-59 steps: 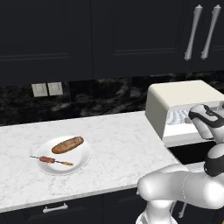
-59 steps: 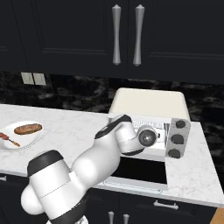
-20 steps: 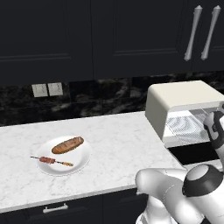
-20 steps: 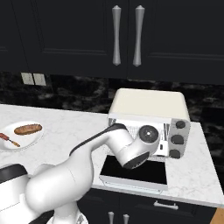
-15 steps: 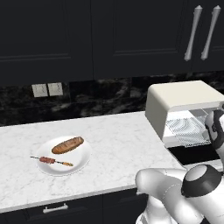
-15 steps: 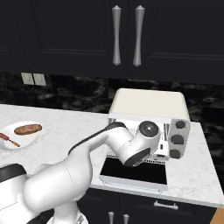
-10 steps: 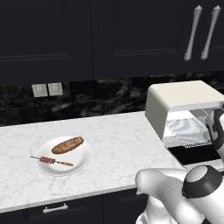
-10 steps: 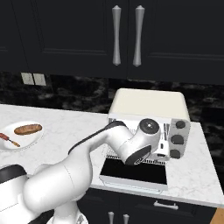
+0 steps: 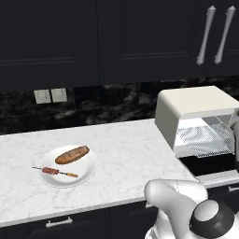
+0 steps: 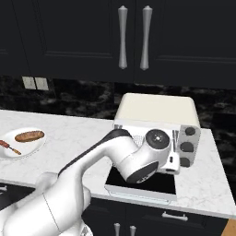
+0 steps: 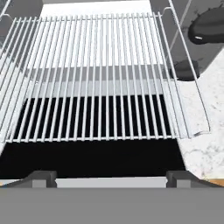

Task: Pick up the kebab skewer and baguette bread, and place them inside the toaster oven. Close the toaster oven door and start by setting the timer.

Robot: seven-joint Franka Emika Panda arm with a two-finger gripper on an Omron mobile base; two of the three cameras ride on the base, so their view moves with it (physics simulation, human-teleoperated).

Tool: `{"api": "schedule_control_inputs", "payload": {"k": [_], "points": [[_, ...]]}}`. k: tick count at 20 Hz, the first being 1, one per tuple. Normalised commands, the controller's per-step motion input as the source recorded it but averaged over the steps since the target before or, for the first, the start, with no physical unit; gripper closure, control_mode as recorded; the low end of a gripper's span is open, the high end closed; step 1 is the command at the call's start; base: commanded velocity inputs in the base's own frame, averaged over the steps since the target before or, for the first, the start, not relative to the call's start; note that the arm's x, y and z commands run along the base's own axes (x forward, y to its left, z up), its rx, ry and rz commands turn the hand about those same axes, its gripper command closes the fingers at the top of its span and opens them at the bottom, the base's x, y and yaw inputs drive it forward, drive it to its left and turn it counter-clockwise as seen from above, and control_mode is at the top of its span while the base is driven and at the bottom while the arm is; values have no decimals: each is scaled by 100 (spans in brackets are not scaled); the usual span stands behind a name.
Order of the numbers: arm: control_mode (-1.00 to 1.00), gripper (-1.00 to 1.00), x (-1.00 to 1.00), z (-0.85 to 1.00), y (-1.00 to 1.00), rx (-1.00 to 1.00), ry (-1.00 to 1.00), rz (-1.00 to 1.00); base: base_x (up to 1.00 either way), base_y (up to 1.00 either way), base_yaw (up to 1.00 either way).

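The claw (image 11: 111, 176), its two dark tips set well apart with nothing between them, hovers just in front of the toaster oven (image 10: 156, 113) and looks into the open cavity. Directly ahead lies the wire rack (image 11: 100, 74), drawn partly out over the toaster oven door (image 10: 143, 182), which lies folded down flat on the counter (image 9: 130, 154). Grey knobs (image 10: 189, 131) stand at the oven's right face. Well apart to the left, a white plate (image 9: 88, 170) carries the baguette bread (image 9: 72, 155) and, just beside it, the kebab skewer (image 9: 55, 172). The baguette is probably light, stiff-crusted and not slippery; a grip across its thick middle should hold. The skewer is likely light and thin, prone to roll or pivot, so it is best taken across the meat chunks near mid-length, not by the bare stick.
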Motion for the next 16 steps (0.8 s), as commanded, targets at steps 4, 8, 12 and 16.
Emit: {"api": "schedule_control_inputs", "payload": {"k": [4,8,12,16], "points": [[-100,-100,-29,39,79,0,-9,0,0,0,0],[-100,-100,-2,26,99,-2,-6,0,0,0,0],[-100,-100,0,17,100,-2,-1,0,0,0,0],[-100,-100,1,7,100,-1,0,0,0,0,0]]}}
